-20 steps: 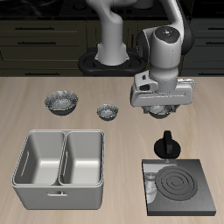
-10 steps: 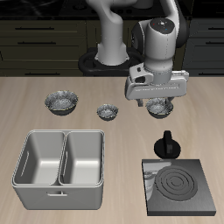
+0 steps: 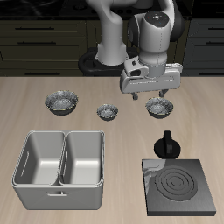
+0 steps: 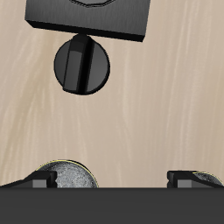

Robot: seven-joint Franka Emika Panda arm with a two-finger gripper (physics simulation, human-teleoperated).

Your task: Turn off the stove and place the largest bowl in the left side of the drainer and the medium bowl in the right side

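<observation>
Grey speckled metal is what I check first: three round bowls lie across the back half of the pale wooden bench [image 3: 17, 105]. The largest bowl [image 3: 61, 102] sits farthest from the stove. The smallest grey speckled bowl [image 3: 107, 111] rests between the other two, and the medium bowl [image 3: 160, 107] lies close under the arm. All three are well apart from each other, with bare wood around every rim.

My gripper [image 3: 150, 94] hangs above the bench between the small bowl and the medium bowl, off the wood and holding nothing. The jaws are spread wide; in the wrist view I see each fingertip [image 4: 39, 180] over a different bowl rim, the two far apart.

Nearer the front edge stands the light grey metal two-compartment drainer [image 3: 59, 186]. Its back rim is below the largest and smallest bowls, with a clear strip of bench between them. Both compartments look bare inside.

The flat black square stove [image 3: 179, 186] lies by the front edge, and a gap of open wood separates it from the drainer. Its small black knob [image 3: 166, 145] stands just behind the plate, very close to its back edge. From the wrist view the knob [image 4: 82, 66] sits just beside the stove's edge [image 4: 87, 17], with open wood between knob and bowls.
</observation>
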